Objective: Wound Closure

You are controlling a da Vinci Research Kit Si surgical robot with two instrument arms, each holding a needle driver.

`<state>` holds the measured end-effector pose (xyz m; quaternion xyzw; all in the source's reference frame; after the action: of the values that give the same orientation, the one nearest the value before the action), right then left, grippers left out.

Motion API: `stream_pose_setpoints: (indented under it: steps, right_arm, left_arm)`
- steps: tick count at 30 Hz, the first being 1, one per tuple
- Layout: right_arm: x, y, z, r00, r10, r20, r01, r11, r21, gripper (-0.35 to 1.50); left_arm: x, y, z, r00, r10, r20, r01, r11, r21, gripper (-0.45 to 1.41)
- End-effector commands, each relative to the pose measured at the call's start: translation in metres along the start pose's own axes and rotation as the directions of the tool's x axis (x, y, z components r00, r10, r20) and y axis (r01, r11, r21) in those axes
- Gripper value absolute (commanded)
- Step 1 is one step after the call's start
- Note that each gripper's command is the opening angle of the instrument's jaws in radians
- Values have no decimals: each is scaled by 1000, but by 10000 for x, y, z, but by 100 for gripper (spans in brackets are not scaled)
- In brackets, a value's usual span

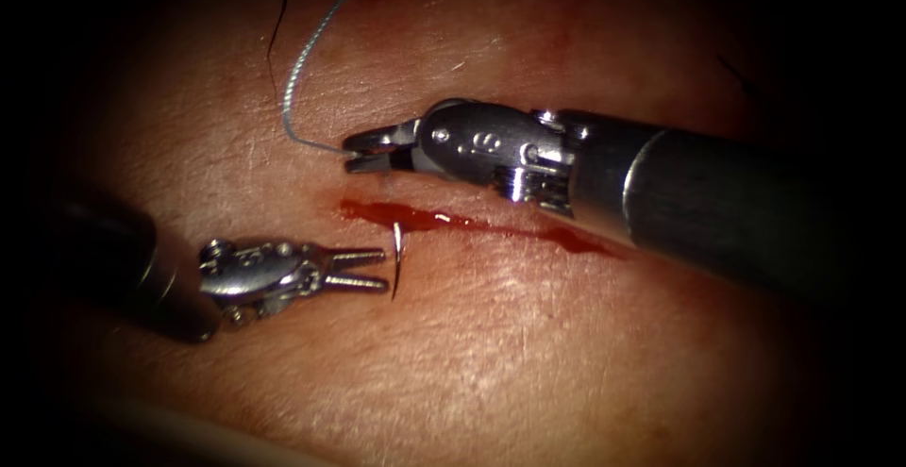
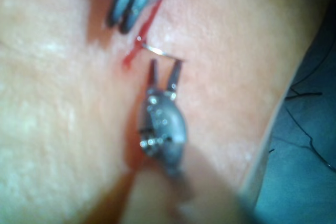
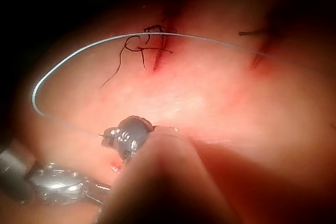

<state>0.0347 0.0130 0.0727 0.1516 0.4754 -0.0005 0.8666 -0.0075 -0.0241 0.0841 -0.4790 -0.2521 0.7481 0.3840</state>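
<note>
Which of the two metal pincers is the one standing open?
The left tool: its jaws are spread, holding nothing, beside the needle in the tissue. The right tool is shut on the thread.

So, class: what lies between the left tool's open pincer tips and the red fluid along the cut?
In the endoscope view, the needle stands in the tissue just ahead of the left pincer, which holds nothing, below the red fluid.

a small embossed mark like "s" or "9" on the right tool (image 1: 363,154) wrist housing
</note>
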Motion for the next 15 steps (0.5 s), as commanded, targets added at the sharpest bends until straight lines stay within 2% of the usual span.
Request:
stream_pose_setpoints:
  steps: [1, 4, 7, 15]
  right_arm:
    - [-4, -3, 15, 996, 92, -8, -91, 996, 25, -35]
    - [-8, -6, 18, 985, 172, -9, -171, 983, 62, -35]
    - [-15, -18, 18, 941, 337, 10, -336, 934, 125, -35]
    - [-16, -21, 15, 912, 409, 22, -408, 903, 133, -35]
  left_arm:
    - [-11, 2, 1, 1000, -5, 3, 5, 1000, 0, 36]
    - [-11, 2, 0, 1000, -5, 4, 5, 1000, -1, 36]
    - [-11, 1, -2, 1000, -4, 3, 4, 1000, 0, 36]
    - [-11, 1, -2, 1000, -4, 2, 4, 1000, 3, 36]
